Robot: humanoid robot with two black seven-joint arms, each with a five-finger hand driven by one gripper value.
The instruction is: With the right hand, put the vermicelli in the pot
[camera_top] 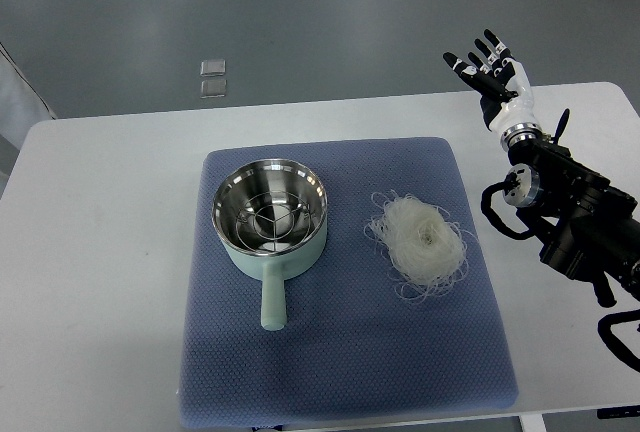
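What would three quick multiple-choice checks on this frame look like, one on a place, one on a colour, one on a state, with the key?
1. Where does the vermicelli lie?
A. In the pot
B. On the mat, right of the pot
C. On the bare table

2. What colour is the pot outside?
A. Pale green
B. Red
C. Black

3. How is the right hand?
A. Shut on the vermicelli
B. Open, holding nothing
C. Gripping the pot handle

Key: 1 B, the nest rests on the blue mat beside the pot. 2 A, wall and handle are pale green. 3 B, its fingers are spread, raised past the mat's far right corner.
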